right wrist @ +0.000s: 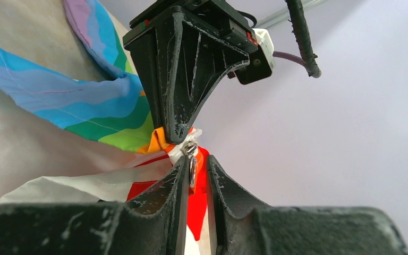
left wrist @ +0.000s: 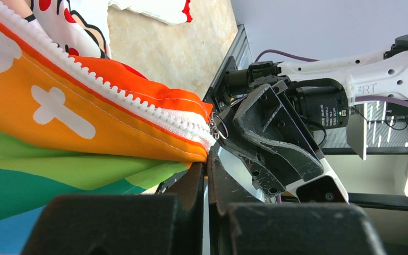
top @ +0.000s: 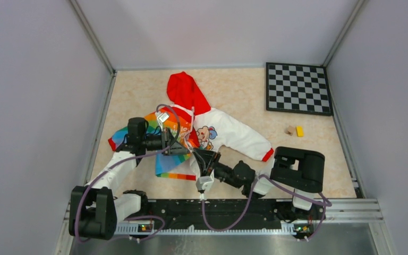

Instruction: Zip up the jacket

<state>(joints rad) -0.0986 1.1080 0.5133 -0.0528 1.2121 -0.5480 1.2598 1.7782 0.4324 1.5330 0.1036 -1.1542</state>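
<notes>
The jacket [top: 212, 130] lies on the table, red hood [top: 185, 91] far, rainbow half [top: 162, 159] left, white bear-print half right. My left gripper [top: 183, 150] is shut on the bottom corner of the rainbow half beside its white zipper teeth [left wrist: 138, 98]; in the left wrist view it [left wrist: 207, 166] pinches the orange hem. My right gripper [top: 197, 155] faces it tip to tip. In the right wrist view its jaws [right wrist: 195, 159] stand narrowly apart around the metal zipper pull [right wrist: 192, 164], which rests against the left finger. The pull ring also shows in the left wrist view [left wrist: 218, 127].
A checkerboard [top: 298, 88] lies at the back right. A small yellow block [top: 299, 131] and a brown block [top: 289, 129] sit right of the white sleeve [top: 249, 144]. Walls close in the table on three sides; a metal rail [top: 345, 204] runs along the front.
</notes>
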